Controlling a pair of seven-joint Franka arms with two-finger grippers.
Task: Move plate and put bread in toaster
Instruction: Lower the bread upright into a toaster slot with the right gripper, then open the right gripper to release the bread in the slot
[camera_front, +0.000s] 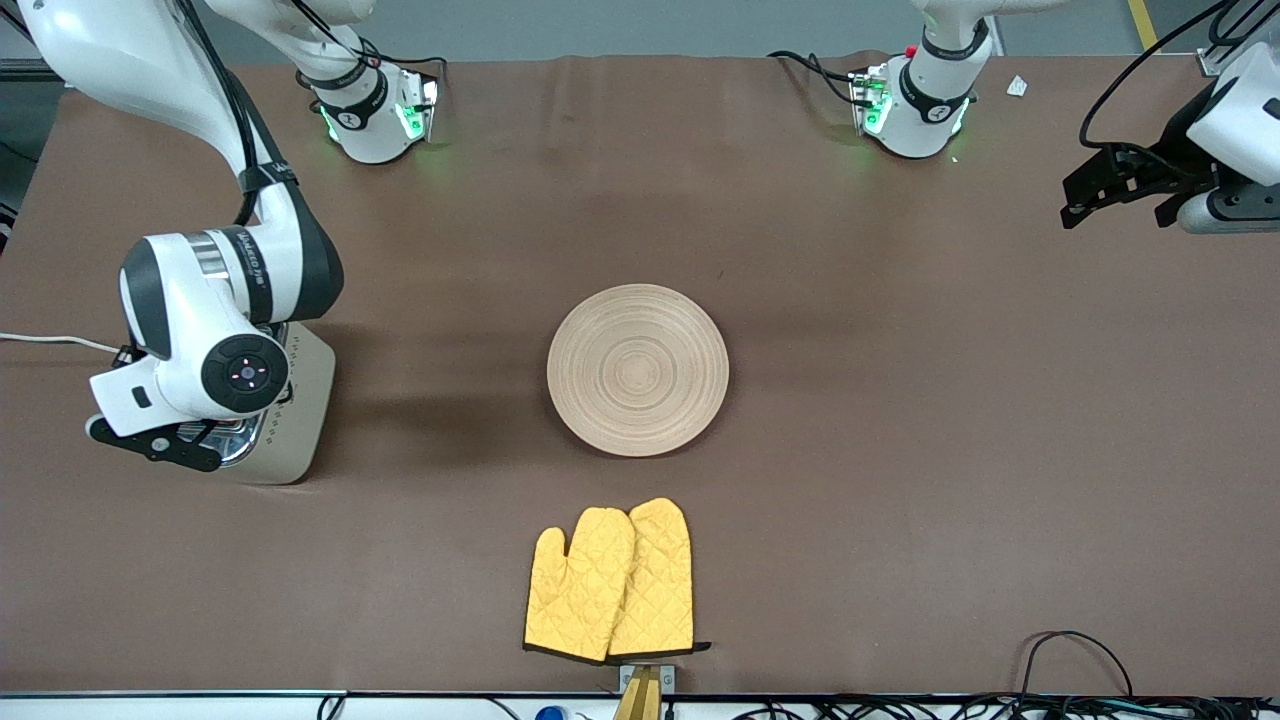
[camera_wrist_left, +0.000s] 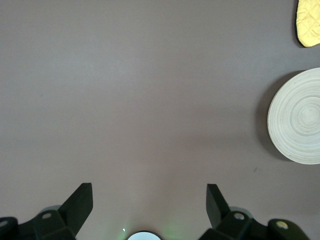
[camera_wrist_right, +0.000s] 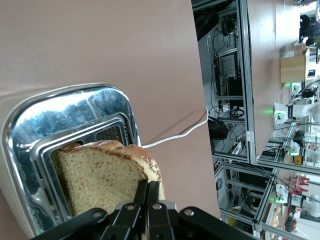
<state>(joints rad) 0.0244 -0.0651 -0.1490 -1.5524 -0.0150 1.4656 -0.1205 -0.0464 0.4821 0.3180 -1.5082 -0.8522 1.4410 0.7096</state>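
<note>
Bread (camera_wrist_right: 102, 180) pinched by right hand (camera_wrist_right: 146, 200), partly lowered into toaster (camera_wrist_right: 70, 125) slot; tilt risks jamming on slot rim. Left hand (camera_wrist_left: 150, 207) spread, parked over bare tabletop (camera_wrist_left: 150, 90).

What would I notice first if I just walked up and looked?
Probably the bright yellow oven mitts at the table edge nearest the front camera, and the round wooden plate mid-table. At the right arm's end, the right gripper, shut on the bread, lowers it into the shiny toaster.

Plate (camera_front: 638, 370): pale beige with concentric rings; bread (camera_wrist_right: 102, 182): speckled brown, darker crust; toaster (camera_front: 300, 420): cream sides, chrome top; oven mitts (camera_front: 612, 582): quilted yellow; table (camera_front: 900, 450): brown.
</note>
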